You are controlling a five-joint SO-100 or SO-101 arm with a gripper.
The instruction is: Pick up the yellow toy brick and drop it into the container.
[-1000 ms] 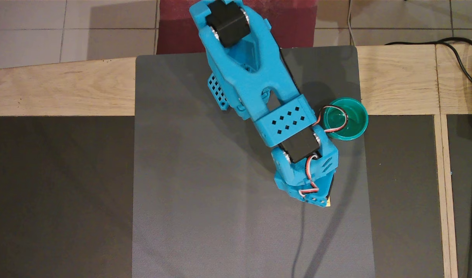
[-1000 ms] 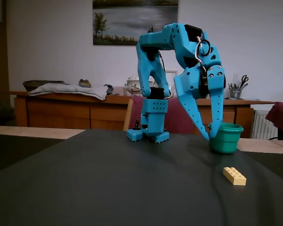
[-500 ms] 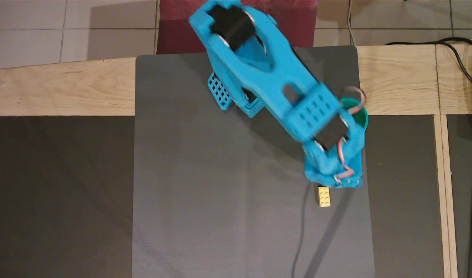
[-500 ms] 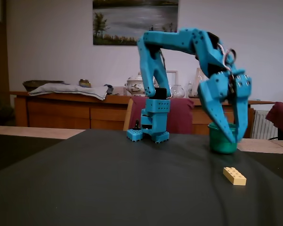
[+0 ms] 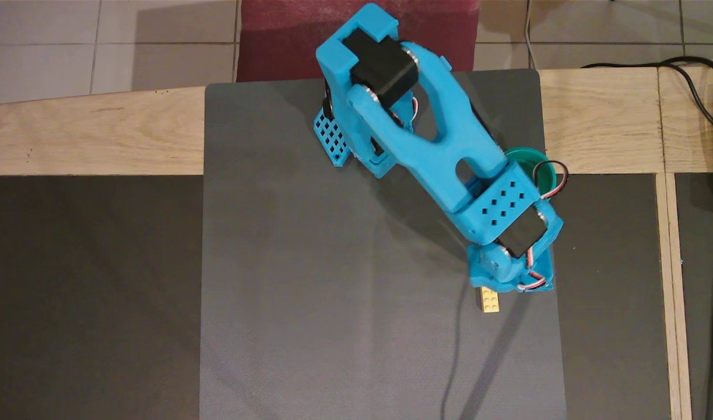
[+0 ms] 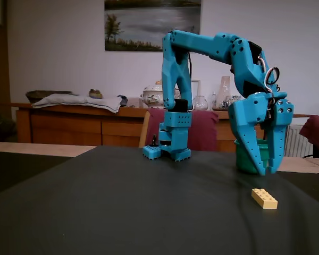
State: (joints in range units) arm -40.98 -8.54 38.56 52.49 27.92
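In the fixed view the gripper (image 6: 267, 172) hangs above the mat with its two fingers pointing down and a narrow gap between them, holding nothing. The yellow toy brick (image 6: 264, 198) lies flat on the dark mat (image 5: 333, 303) just below and in front of the fingertips, not touching them, near the mat's right edge in the overhead view. The container (image 5: 537, 166) stands behind the gripper, partly hidden by the arm (image 5: 443, 157), and the mat to the left of the gripper is open.

The blue arm (image 6: 212, 45) has swung right in the fixed view and stretched forward, bringing the gripper (image 6: 267, 171), jaws slightly parted, from beside the container (image 6: 248, 159) to just above the yellow toy brick (image 6: 264, 198).
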